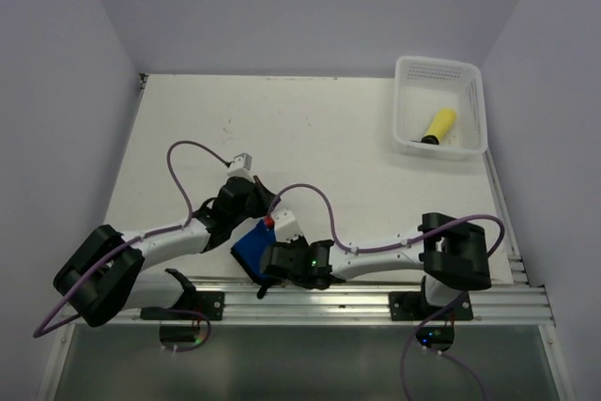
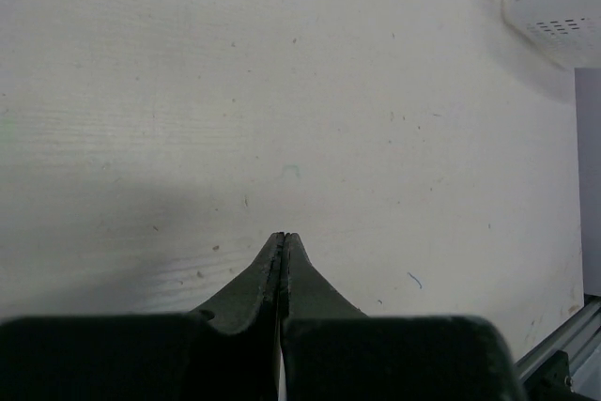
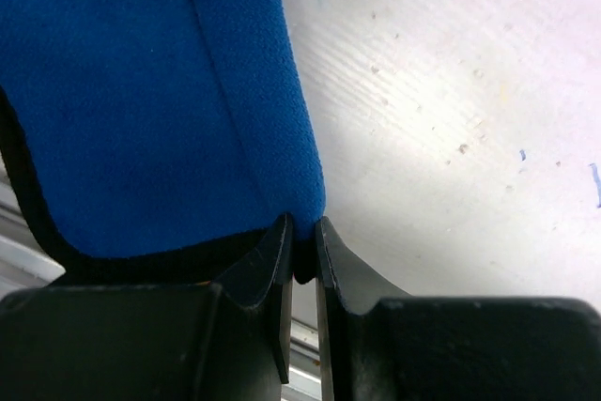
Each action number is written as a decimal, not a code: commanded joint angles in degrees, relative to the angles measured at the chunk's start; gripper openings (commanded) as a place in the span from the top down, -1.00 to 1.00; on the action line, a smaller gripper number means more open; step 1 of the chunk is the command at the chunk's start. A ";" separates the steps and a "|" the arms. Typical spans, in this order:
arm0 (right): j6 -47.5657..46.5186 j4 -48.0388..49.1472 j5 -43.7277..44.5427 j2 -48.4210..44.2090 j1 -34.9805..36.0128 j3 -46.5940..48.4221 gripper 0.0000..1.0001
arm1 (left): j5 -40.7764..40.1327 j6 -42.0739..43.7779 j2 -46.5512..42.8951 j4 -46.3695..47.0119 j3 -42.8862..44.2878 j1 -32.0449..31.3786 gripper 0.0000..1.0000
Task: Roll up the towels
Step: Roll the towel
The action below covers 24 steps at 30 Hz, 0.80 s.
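At the near edge, top view: the soft, dark-edged bright blue towel [image 1: 250, 245] lies on the white matte table [image 1: 310, 129], just ahead of the grey metal rail [image 1: 376, 300] and between the two black grippers.
Right gripper, top view: the right gripper [image 1: 268, 268] sits low at the blue towel's near side, touching it.
Left gripper, top view: the left gripper [image 1: 246, 202] sits just past the towel's far-left side (whether it touches the cloth cannot be told from here).
Far right corner, top view: the white perforated plastic basket [image 1: 406, 138] holds the bright yellow towel [image 1: 439, 125], rolled into a short tube with one dark end and lying slantwise on the basket floor.
Left wrist view, jaws: the left gripper [image 2: 284, 238] is closed tip to tip with nothing between its fingers, over bare table [image 2: 235, 72].
Left wrist view, background: a corner of the basket [image 2: 554, 7] shows at top right, with specks of yellow behind its holes.
Right wrist view, jaws: the right gripper [image 3: 302, 253] is pinched on the blue towel's edge, and cloth fills the narrow gap between its fingers.
Right wrist view, towel: the blue towel [image 3: 141, 91] fills the upper left with a crease running down it (dark edging [image 3: 26, 204] along its left border), and its pinched edge is raised off the table [image 3: 451, 91].
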 commanded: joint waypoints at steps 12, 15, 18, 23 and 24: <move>-8.57 -14.34 22.69 12.60 6.07 13.29 1.00 | 3.62 2.06 -1.71 -3.56 5.19 2.03 1.00; -12.86 -11.46 22.78 12.17 6.86 11.81 1.00 | 4.24 1.80 -1.80 -3.56 5.10 2.03 1.00; -17.69 -8.20 22.16 11.64 7.39 11.18 1.00 | 4.94 1.36 -2.50 -3.56 4.49 2.03 1.00; -25.27 -5.65 22.17 13.74 8.44 11.62 1.00 | 5.65 0.66 -3.65 -4.26 3.52 2.03 1.00; -26.85 -5.29 22.43 14.09 8.79 11.27 1.00 | 5.82 0.40 -3.82 -4.26 3.34 2.03 1.00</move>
